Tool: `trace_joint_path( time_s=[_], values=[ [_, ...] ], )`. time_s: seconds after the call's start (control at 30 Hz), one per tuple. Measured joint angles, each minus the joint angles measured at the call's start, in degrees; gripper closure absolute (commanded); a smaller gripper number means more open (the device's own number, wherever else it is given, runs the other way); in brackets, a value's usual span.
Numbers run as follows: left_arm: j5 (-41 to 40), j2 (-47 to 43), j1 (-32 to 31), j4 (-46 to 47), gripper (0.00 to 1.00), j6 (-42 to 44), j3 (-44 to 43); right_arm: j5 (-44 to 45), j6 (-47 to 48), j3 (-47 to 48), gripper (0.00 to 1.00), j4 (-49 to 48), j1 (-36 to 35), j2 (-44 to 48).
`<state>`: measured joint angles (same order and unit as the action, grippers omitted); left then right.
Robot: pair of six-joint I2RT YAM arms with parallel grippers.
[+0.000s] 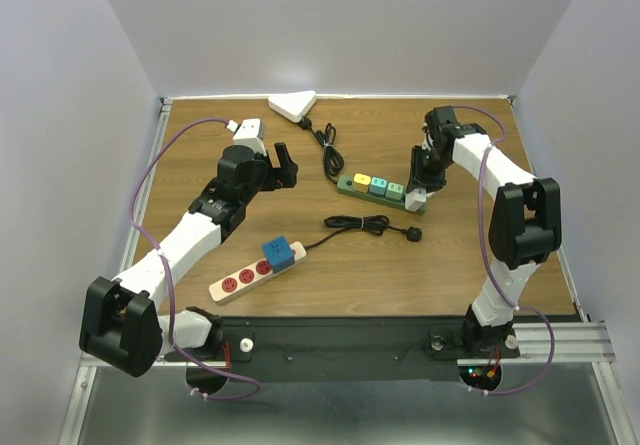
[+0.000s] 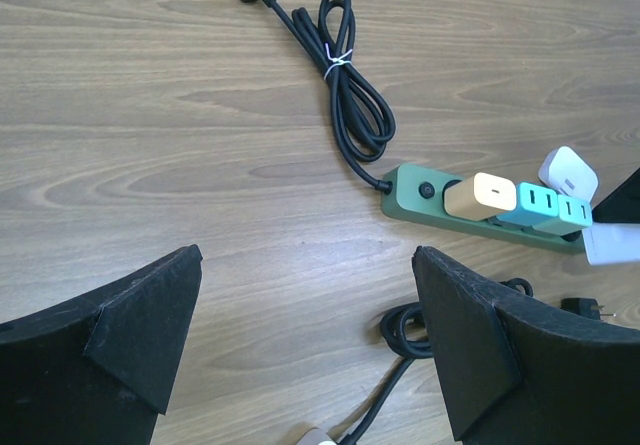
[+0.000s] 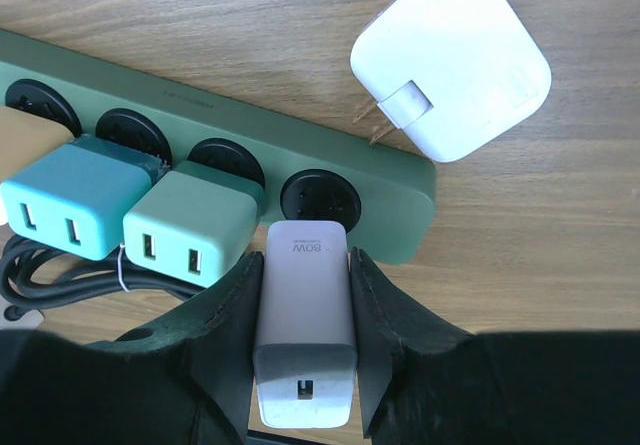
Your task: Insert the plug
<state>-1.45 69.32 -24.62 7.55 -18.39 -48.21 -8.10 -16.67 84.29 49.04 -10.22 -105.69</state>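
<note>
The right claw [image 3: 305,262] is clamped on the flanks of a pale 80W charger [image 3: 305,335]. It holds the charger over the green power strip [image 3: 390,200], which lies toward the far right part of the desk [image 1: 480,265]. The charger's nose points at the last, vacant end socket [image 3: 322,197]. Its pins are hidden beneath the body, so I cannot tell whether they have met the holes.

To do this step well, the charger body should be centred on that socket and squared to the strip's long axis. It should then be pressed straight in along the pins without rocking. The mint adapter [image 3: 190,230] sits just beside the socket and must not be bumped. A white square adapter [image 3: 450,60] lies loose beyond the strip's end. The strip looks free to slide if pushed off-axis.

The left claw [image 2: 305,255] hangs over bare wood with its fingers spread wide, gripping nothing. It could steady the strip if needed.
</note>
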Motion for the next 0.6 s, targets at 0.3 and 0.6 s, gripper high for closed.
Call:
trace_joint_path(
  time_s=[0.3, 0.6],
  values=[
    [0.07, 0.00, 0.00, 0.00, 0.01, 0.02, 0.00, 0.37, 0.02, 0.42, 1.00, -0.17, 0.00, -0.83],
    [0.17, 0.00, 0.00, 0.02, 0.01, 0.02, 0.00, 2.14, 0.02, 0.42, 1.00, -0.15, 0.00, -0.83]
  ],
)
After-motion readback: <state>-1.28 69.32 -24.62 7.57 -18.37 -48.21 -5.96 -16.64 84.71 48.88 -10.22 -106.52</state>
